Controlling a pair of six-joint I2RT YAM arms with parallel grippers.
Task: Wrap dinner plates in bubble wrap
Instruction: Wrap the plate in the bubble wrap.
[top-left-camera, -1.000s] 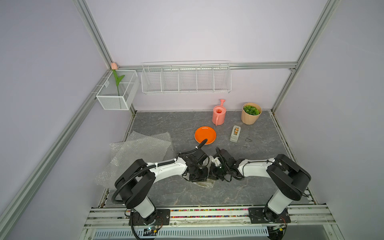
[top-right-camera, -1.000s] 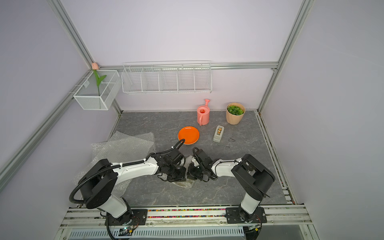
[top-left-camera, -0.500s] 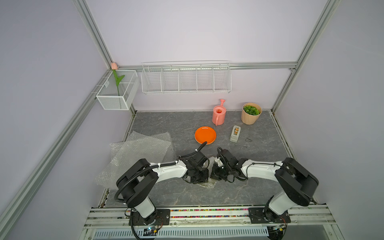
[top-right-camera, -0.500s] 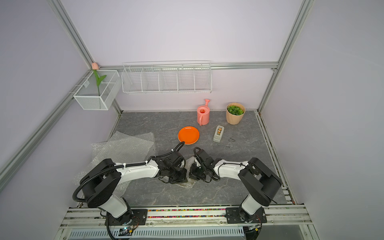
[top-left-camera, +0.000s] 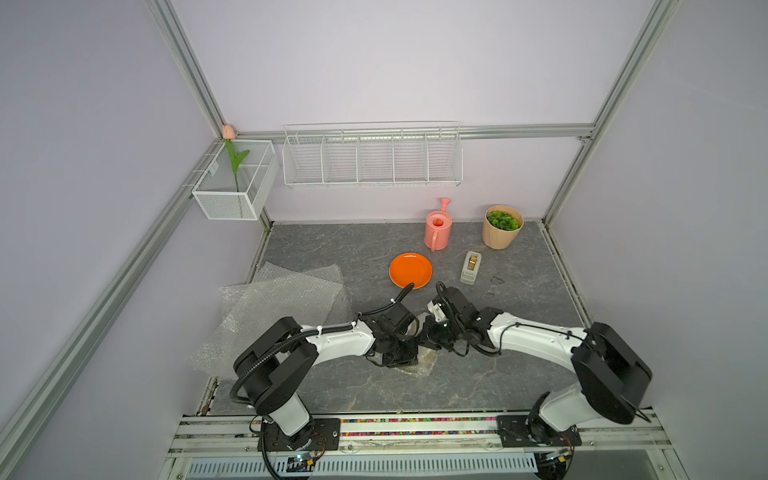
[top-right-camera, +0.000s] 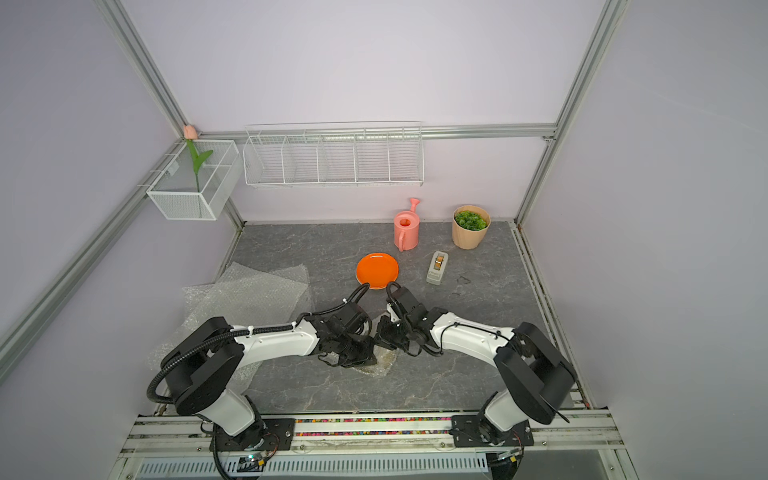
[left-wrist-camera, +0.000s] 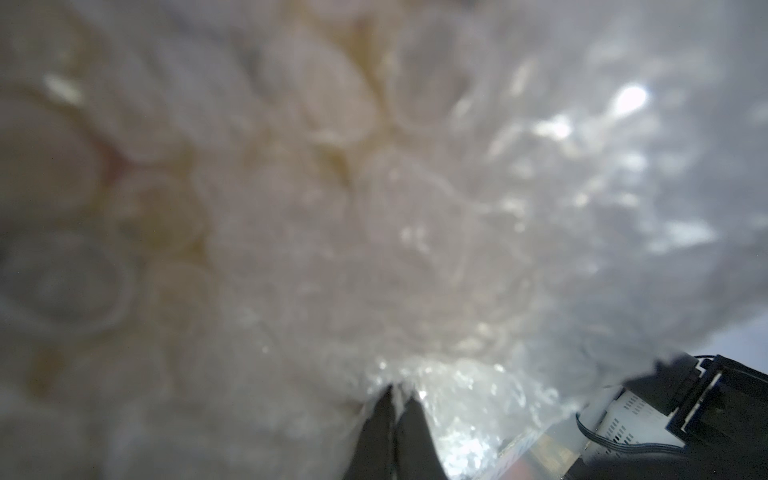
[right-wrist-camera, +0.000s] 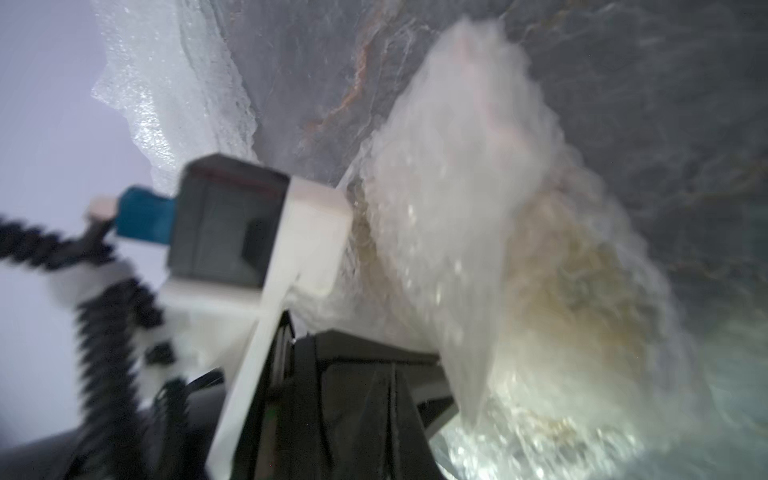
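Observation:
Both arms meet low over a bundle of bubble wrap (top-left-camera: 424, 362) at the front middle of the table, and a yellowish plate shows dimly through it (right-wrist-camera: 582, 299). My left gripper (left-wrist-camera: 398, 392) is shut, pinching a fold of this bubble wrap (left-wrist-camera: 415, 249) at its fingertips; it stands on the bundle in both top views (top-left-camera: 405, 358) (top-right-camera: 360, 356). My right gripper (right-wrist-camera: 390, 376) is shut beside a raised flap of wrap (right-wrist-camera: 457, 187), with nothing seen between its fingers (top-left-camera: 429, 336) (top-right-camera: 381, 335). The orange plate (top-left-camera: 410, 270) (top-right-camera: 377, 270) lies bare behind them. Spare bubble wrap sheets (top-left-camera: 282, 307) (top-right-camera: 249, 299) lie at the left.
A pink watering can (top-left-camera: 438, 227), a potted plant (top-left-camera: 502, 227) and a tape dispenser (top-left-camera: 471, 267) stand at the back right. A wire rack (top-left-camera: 372, 156) and a white basket with a tulip (top-left-camera: 235, 183) hang on the walls.
The right arm's elbow has swung outward to the right. Both grippers stay shut at the wrapped bundle, which has barely shifted.

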